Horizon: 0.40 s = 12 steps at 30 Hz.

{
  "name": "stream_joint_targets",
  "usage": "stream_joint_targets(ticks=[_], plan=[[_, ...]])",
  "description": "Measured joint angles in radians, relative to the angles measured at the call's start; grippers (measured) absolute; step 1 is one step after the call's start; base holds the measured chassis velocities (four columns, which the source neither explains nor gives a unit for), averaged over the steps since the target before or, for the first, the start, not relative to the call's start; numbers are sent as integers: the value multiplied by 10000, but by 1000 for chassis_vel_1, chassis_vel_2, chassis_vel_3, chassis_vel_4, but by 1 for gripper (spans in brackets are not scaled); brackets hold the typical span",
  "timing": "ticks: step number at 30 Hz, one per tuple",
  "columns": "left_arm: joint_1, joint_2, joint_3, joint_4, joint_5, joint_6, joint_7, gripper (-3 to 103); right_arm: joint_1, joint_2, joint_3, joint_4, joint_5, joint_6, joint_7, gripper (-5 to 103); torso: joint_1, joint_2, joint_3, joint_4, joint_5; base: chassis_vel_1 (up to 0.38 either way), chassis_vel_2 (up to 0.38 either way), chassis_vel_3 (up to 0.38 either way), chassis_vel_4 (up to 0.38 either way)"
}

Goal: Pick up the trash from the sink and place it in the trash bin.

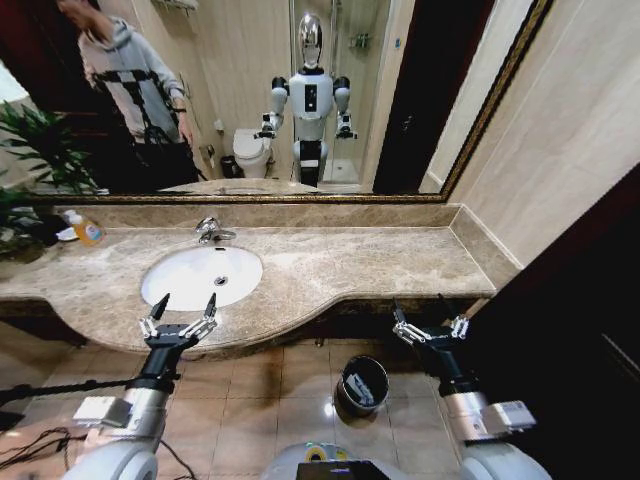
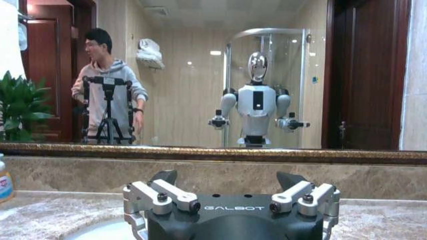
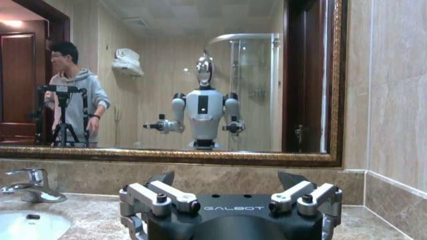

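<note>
The sink (image 1: 180, 285) is an oval white basin with a metal drain (image 1: 221, 281) and a chrome faucet (image 1: 212, 230), set in the brown marble counter. The trash is out of view; the basin looks bare from the head view. The trash bin (image 1: 362, 383) stands on the tiled floor below the counter's front edge, with something pale inside. My left gripper (image 1: 188, 300) is open in front of the basin's near rim. My right gripper (image 1: 420, 305) is open at the counter's right front, above and to the right of the bin. Both wrist views show open, empty jaws.
An orange-yellow bottle (image 1: 88, 232) stands at the counter's back left, next to a green plant (image 1: 30, 160). A framed mirror (image 1: 420, 197) runs along the back wall. A dark wooden panel (image 1: 570, 330) closes the right side. Cables (image 1: 30, 440) lie on the floor at left.
</note>
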<state>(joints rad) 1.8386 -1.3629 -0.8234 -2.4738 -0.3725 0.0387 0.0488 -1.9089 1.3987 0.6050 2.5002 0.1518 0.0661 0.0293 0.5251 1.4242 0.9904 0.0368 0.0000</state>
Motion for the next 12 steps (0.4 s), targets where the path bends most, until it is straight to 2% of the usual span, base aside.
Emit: stream_joint_targets(ticks=[12], plan=[[0,0,0,0,0,0,0,100,0,0,0,-1,5,0,2,100,0,0,0,0,0,0,0,0,0]])
